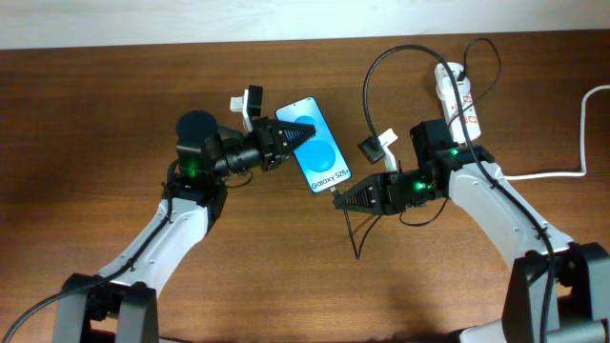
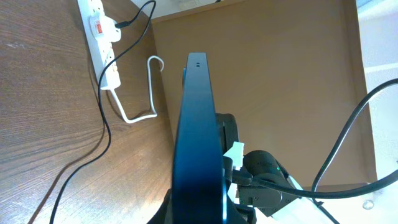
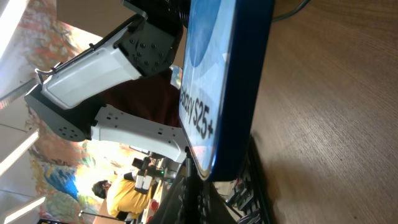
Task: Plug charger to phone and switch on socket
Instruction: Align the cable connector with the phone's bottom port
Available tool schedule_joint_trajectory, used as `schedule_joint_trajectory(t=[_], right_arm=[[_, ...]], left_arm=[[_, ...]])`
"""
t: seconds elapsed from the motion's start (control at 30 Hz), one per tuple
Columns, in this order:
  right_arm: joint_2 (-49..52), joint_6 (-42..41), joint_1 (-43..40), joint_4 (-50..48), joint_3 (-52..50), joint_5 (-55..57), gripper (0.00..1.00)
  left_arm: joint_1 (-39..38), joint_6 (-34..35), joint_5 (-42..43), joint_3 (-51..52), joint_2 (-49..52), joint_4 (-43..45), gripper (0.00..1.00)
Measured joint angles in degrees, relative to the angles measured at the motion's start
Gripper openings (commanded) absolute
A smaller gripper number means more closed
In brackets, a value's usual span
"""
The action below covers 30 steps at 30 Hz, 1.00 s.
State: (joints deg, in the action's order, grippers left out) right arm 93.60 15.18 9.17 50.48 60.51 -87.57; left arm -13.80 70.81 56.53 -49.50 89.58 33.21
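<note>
Phone: the phone [image 1: 316, 148] is mid-counter with its long axis running from far-left to near-right. The bright blue screen faces up and reads "Galaxy S25+".
Left claw: the left claw [image 1: 291, 136] is closed on the phone's far-left end. The left wrist view shows the slim blue frame edge-on between the fingers.
Right claw: the right claw [image 1: 341, 198] is closed, with its tips right at the phone's near-right end. The pictures do not show whether a plug tip is pinched between the fingers.
Charger: the charger [image 1: 366, 95] is a thin black cable that leaves the socket and loops rightward beside it. It then drops toward the right arm's wrist, and its tip cannot be made out.
Socket: the socket [image 1: 457, 90] is a white strip lying on the far right of the counter, well apart from the phone. The black cable is plugged into it and a red rocker shows in the left wrist view, though the rocker's position cannot be told.
White lead: the white lead [image 1: 543, 175] is thicker and runs from behind the right arm to the right edge.
Counter: the counter [image 1: 95, 114] is dark brown wood.
</note>
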Motion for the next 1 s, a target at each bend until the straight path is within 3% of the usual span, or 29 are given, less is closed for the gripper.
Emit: schedule_joint_trajectory(t=[0.67,0.9,1.0], right_arm=[[0.0,0.0,-3.2,-2.1,0.0,-1.7,0.05],[0.0,-0.5,-3.5,-7.3,-0.1,-1.5,0.05],[0.0,-6.6,-3.2,-16.8,-0.8,-1.9,0.05]], left_arm=[[-0.7,-0.3,-0.9,0.0,0.0,5.2,0.00],[-0.9,0.8,-3.1,0.0,0.0,5.4,0.00],[-0.9,1.6,-5.6,0.0,0.0,5.6,0.00]])
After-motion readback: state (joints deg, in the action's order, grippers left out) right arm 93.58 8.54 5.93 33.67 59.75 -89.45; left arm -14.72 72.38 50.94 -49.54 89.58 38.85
